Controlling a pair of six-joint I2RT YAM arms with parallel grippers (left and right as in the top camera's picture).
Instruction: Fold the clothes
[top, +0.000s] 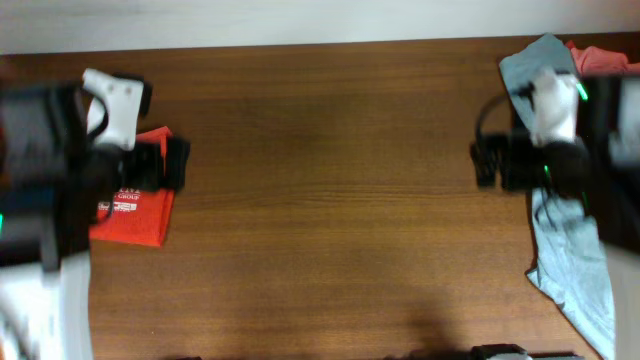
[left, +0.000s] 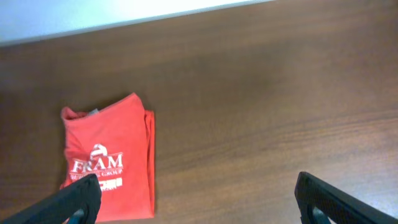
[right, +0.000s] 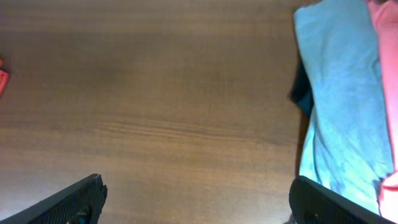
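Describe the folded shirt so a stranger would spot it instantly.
On the brown wooden table, look at the end under the left arm. A red T-shirt lies there, folded into a neat rectangle, white FRAM lettering on top. The grey shirt and pink cloth at the opposite end lie loose, not folded.

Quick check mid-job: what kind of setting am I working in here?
Probably a lab-style clothes-folding bench rather than a home: a wooden table, a folded red T-shirt at one side, a loose grey shirt and a pink one waiting at the other.
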